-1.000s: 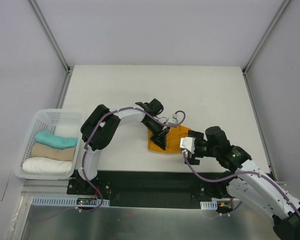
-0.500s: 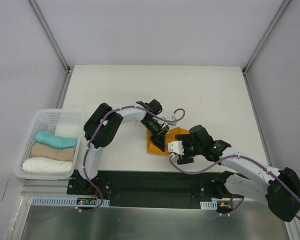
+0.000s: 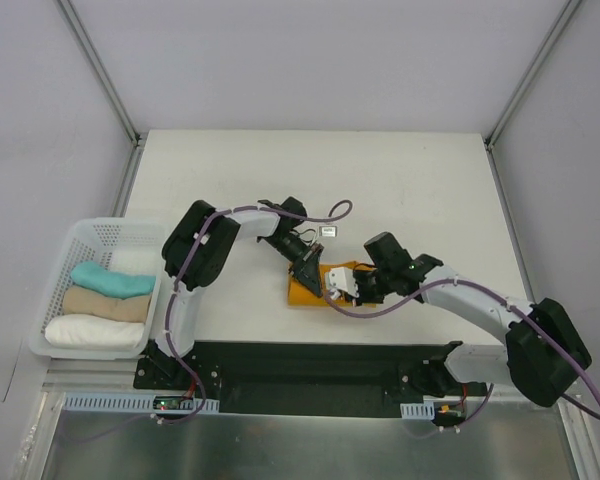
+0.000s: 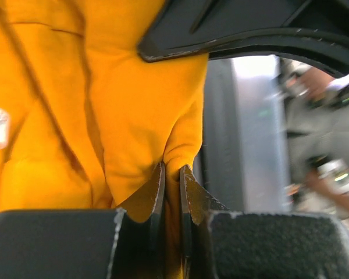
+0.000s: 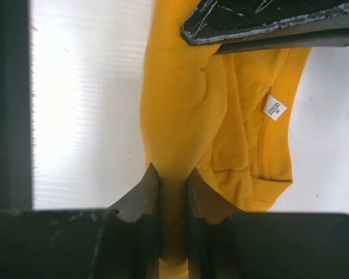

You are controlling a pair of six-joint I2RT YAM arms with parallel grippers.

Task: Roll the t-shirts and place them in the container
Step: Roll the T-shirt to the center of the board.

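Top external, basket [image 3: 110, 236] well left of t-shirt [image 3: 300, 294]

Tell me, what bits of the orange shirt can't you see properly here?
- Top view: the left gripper and right gripper cover most of the orange t-shirt, hiding how far it's rolled.
- Right wrist view: the label has print too small to read.
- Left wrist view: everything beyond the shirt is blurred.

orange t-shirt [image 5: 180, 116]: soft matt cloth, creased, with a small white label [image 5: 273, 107]. the fingers [image 4: 154, 195] look dark, faintly glossy, scuffed plastic. lower left, a white plastic lattice basket [image 3: 105, 235]; the table [image 3: 280, 170] is smooth matt white.
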